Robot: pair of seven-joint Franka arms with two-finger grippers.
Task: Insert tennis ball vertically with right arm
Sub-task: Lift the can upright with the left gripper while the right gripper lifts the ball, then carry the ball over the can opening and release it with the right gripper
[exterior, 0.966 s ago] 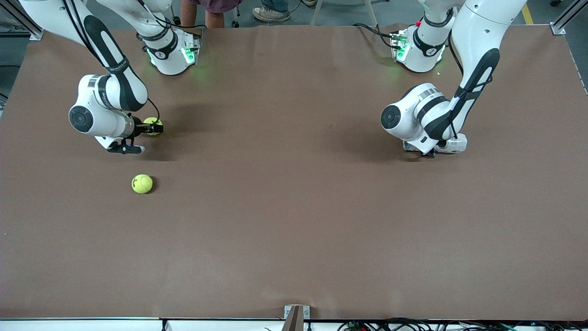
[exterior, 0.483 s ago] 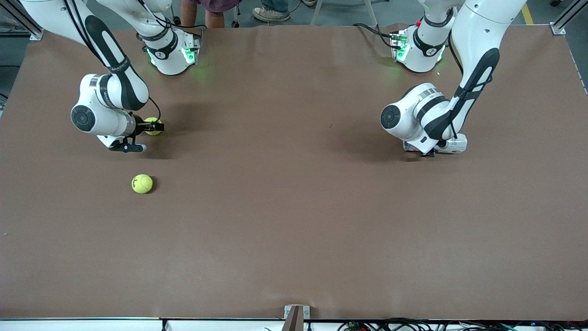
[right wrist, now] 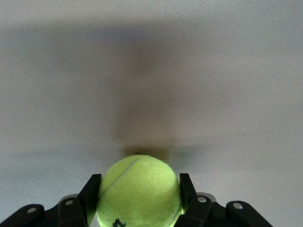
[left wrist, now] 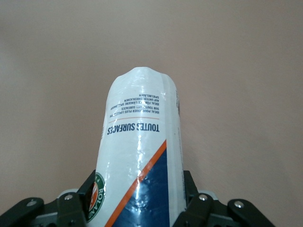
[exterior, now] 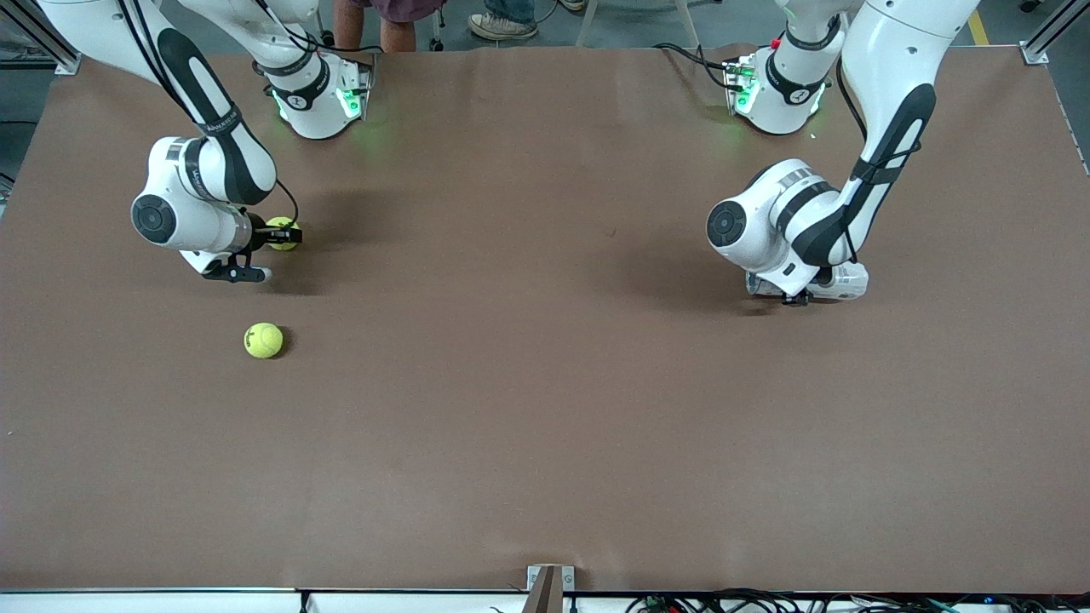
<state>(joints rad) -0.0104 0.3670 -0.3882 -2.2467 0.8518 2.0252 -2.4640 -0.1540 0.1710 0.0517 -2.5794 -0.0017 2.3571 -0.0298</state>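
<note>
My right gripper (exterior: 274, 236) is shut on a yellow-green tennis ball (exterior: 282, 231), low over the table at the right arm's end. In the right wrist view the ball (right wrist: 137, 182) sits between the two black fingers (right wrist: 91, 189). My left gripper (exterior: 802, 291) is shut on a white and blue tennis ball can (exterior: 841, 278), held low over the table at the left arm's end. In the left wrist view the can (left wrist: 142, 123) points away from the camera, and its open end is hidden.
A second tennis ball (exterior: 263, 340) lies loose on the brown table (exterior: 545, 383), nearer to the front camera than my right gripper. The arm bases (exterior: 319, 94) stand along the table's edge farthest from the front camera.
The left arm has shifted the can a little toward the front camera. The right gripper has stayed at about the same height with its ball. The loose ball has not moved.
</note>
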